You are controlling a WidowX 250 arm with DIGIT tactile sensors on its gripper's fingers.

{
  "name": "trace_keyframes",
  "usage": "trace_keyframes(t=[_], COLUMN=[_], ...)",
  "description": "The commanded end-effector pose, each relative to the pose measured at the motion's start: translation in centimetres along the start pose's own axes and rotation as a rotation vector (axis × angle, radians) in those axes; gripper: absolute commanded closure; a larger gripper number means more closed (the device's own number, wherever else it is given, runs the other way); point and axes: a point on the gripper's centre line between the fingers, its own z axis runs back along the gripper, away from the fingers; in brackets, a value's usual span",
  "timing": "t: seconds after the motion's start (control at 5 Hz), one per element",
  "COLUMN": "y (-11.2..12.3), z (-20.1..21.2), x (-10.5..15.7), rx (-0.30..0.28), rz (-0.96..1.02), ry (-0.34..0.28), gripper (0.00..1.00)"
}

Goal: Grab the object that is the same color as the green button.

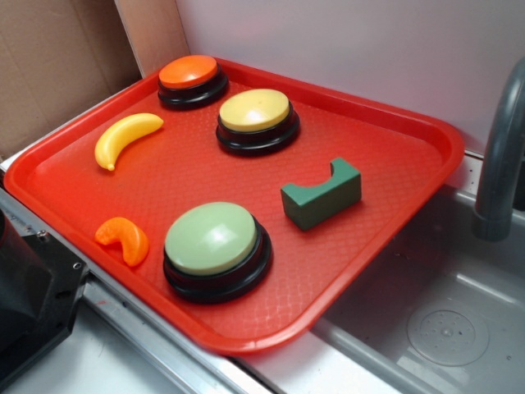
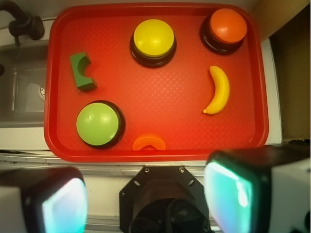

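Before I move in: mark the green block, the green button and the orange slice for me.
green block (image 2: 81, 73): wrist view, on its top face beside the notch.
green button (image 2: 97, 123): wrist view, centre of the dome.
orange slice (image 2: 148, 141): wrist view, middle of the curved piece, right of the green button.

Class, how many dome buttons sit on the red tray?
3: the green button at the near edge, the yellow button mid-tray, the orange button in the far corner. None looks hidden.

Readable text: none in either view
Red textured plastic tray (image 1: 394, 135): plain embossed grid; no lettering
Pale green dome button on black base (image 1: 211, 238): unmarked
Dark green notched block (image 1: 321, 194): unmarked
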Motion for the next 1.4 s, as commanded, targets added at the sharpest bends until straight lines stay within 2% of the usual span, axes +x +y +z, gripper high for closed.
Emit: trace_keyframes(t=[0.0, 0.4, 0.6, 0.8, 1.0, 1.2], y=[0.0, -5.1, -7.5, -9.1, -9.8, -9.9], z=[0.0, -1.6, -3.3, -6.3, -10.2, -13.3], x=[0.0, 4.3, 5.8, 7.6, 9.3, 10.1], rx=[0.0, 0.097, 0.11, 0.124, 0.182, 0.169], rz=[0.0, 0.021, 0.004, -0.005, -0.019, -0.014], ry=[0.0, -0.117, -0.175, -0.191, -0.159, -0.156], gripper=[0.0, 0.0, 0.0, 0.0, 0.0, 0.0])
